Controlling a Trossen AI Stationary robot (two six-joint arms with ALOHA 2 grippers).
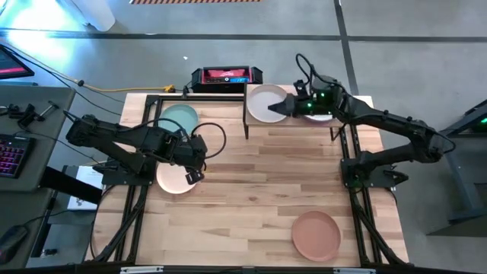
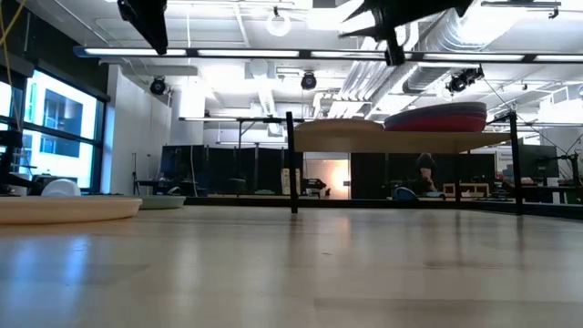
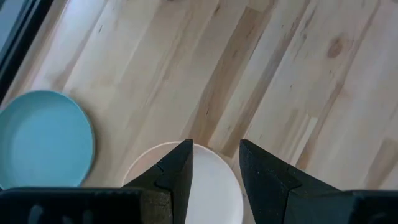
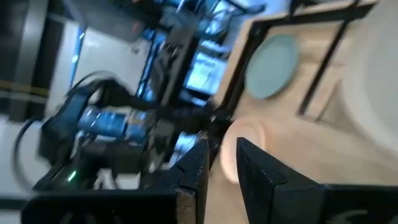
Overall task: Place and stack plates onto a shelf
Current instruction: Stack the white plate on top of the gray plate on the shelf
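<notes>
The shelf (image 1: 293, 123) stands at the table's far edge. A pale plate (image 1: 264, 103) lies on its left half, and a stack with grey and magenta plates (image 2: 435, 117) on its right half. My right gripper (image 1: 283, 107) hovers over the pale plate, pointing left, its fingers slightly apart with nothing between. A cream plate (image 1: 173, 181) and a teal plate (image 1: 179, 117) lie flat on the table at the left. My left gripper (image 3: 216, 163) hangs open above the cream plate (image 3: 214, 186), pointing down, clear of it.
A terracotta plate (image 1: 316, 234) lies near the table's front right. A dark box with a red top (image 1: 226, 76) sits behind the table's far edge. The black table frame (image 1: 358, 205) runs along both sides. Bare wood lies in the table's middle (image 1: 266, 175).
</notes>
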